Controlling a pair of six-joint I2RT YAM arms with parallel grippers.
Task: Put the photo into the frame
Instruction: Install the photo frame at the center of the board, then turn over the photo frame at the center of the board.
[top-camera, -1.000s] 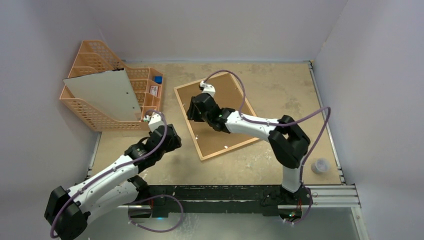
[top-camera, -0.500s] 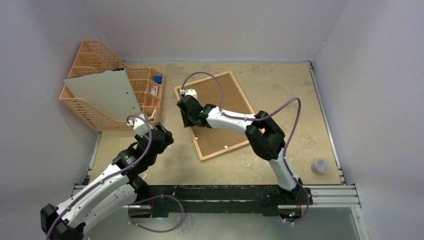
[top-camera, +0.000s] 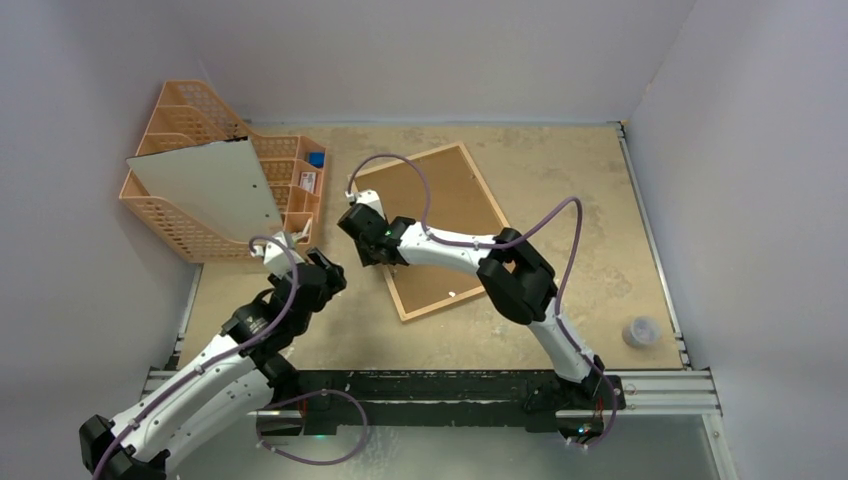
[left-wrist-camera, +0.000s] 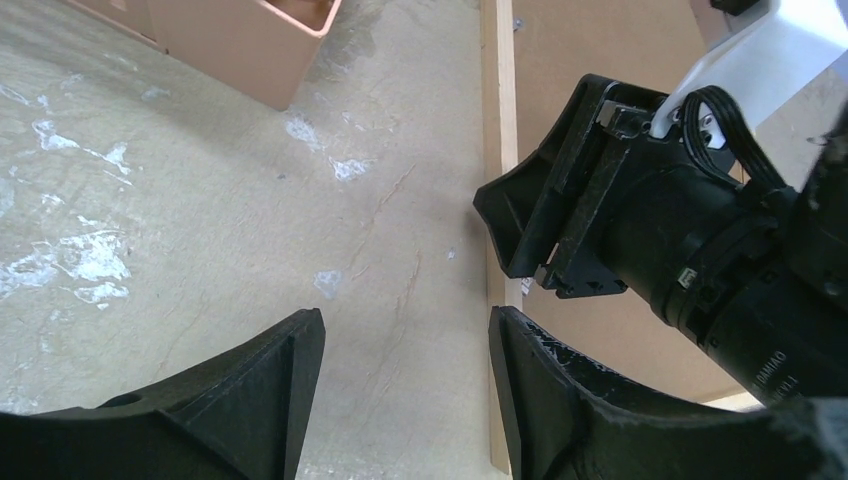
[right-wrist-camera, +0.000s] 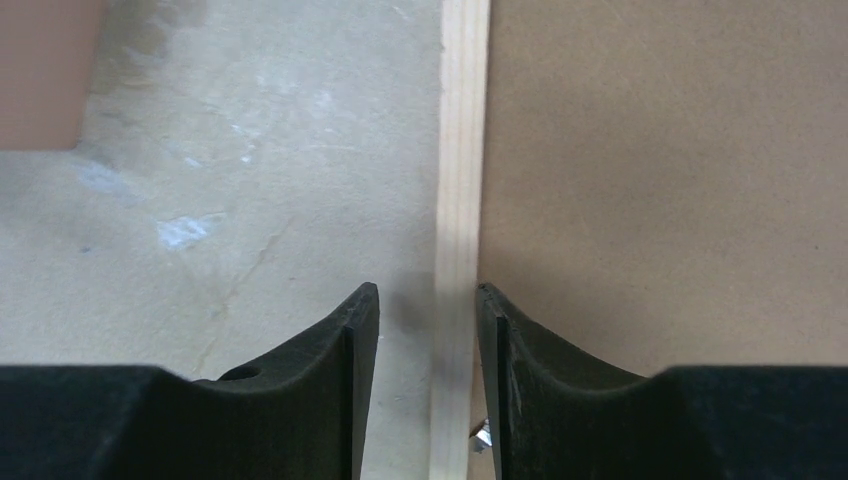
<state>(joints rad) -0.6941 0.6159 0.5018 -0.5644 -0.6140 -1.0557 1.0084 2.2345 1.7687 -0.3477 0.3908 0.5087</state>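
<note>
Straddling the frame (right-wrist-camera: 460, 150) at its left long edge, my right gripper (right-wrist-camera: 425, 300) had its jaws part-spread with the pale wood edging running below the gap, one finger over bare table (top-camera: 560, 180) and the other over the brown hardboard panel (top-camera: 445, 205); I could see nothing pinched between them. The frame lay flat and back-up, its long axis running away from my bases and slanting, the near end swung to the right. My left gripper (left-wrist-camera: 405, 320) hovered just left of that same edge, close beside the right one, jaws spread wide and empty above the tabletop. So the right arm was the nearer, already on the edging, with the left a short reach off. I saw no street print anywhere. Well left of the frame stood an orange mesh organizer (top-camera: 170, 225) with a pale grey sheet (top-camera: 210, 185) leaning on it, blank on the face shown. I judged that lifting or turning the frame would call for swinging it rightward, where open table lay, since the strip between the frame and the organizer was narrow and crowded by both my wrists.
</note>
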